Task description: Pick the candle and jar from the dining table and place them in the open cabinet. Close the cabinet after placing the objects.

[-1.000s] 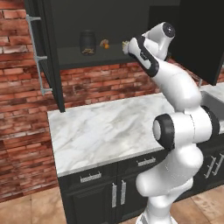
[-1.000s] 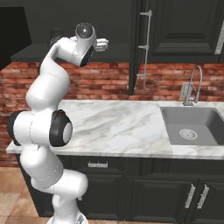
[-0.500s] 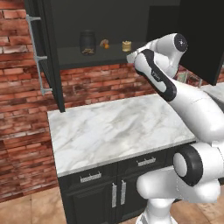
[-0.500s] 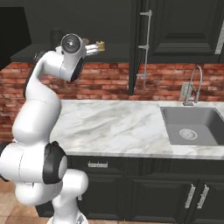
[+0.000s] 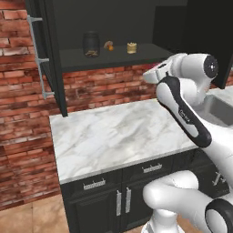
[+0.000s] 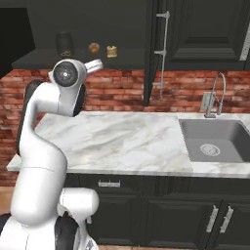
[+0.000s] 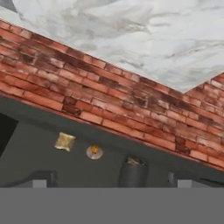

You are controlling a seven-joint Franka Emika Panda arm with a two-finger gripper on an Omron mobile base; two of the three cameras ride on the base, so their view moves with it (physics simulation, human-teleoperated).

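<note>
the jar (image 5: 91, 44) and candle (image 5: 131, 48) stand on the cabinet (image 5: 50, 68) shelf; the hand (image 6: 95, 65), spread wide and empty, is outside it; only closing the doors remains.

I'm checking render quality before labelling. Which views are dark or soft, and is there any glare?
Left base view: cabinet interior dim, jar nearly blends in, candle clear. Right base view: even light, no glare on the marble counter. Hand view: soft, rolled upside down.
</note>
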